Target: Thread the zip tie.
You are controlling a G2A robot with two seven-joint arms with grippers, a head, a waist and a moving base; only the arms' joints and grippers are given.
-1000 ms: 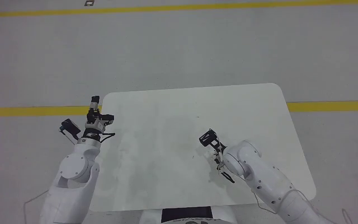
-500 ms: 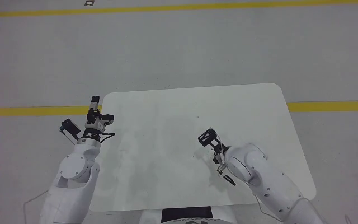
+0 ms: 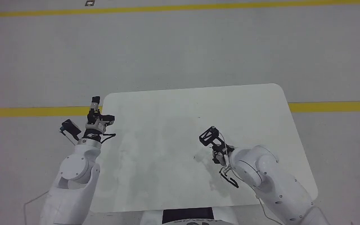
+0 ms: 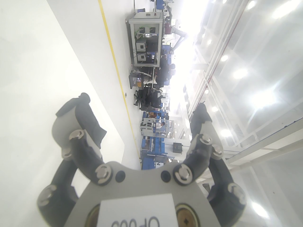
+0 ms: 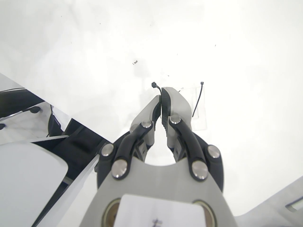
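Observation:
My right gripper (image 5: 161, 95) is shut on a thin black zip tie (image 5: 155, 86); the tie's head sticks out just past the fingertips, and the rest is hidden between the pads. A second black zip tie (image 5: 198, 100) lies flat on the white table (image 5: 94, 36) beside that gripper, on a clear plastic sheet (image 5: 201, 116). In the top view the right gripper (image 3: 216, 156) hangs over the table's middle right. My left gripper (image 4: 142, 105) is open with nothing in it, and sits at the table's left edge (image 3: 97, 112), pointing away from the table.
The white table (image 3: 169, 112) carries a few small dark specks. A yellow floor line (image 3: 34, 111) runs behind it. The table's rounded left edge (image 4: 78, 55) passes close to the left gripper.
The right arm has risen a little above the table, still shut on the zip tie. The left arm has not moved.

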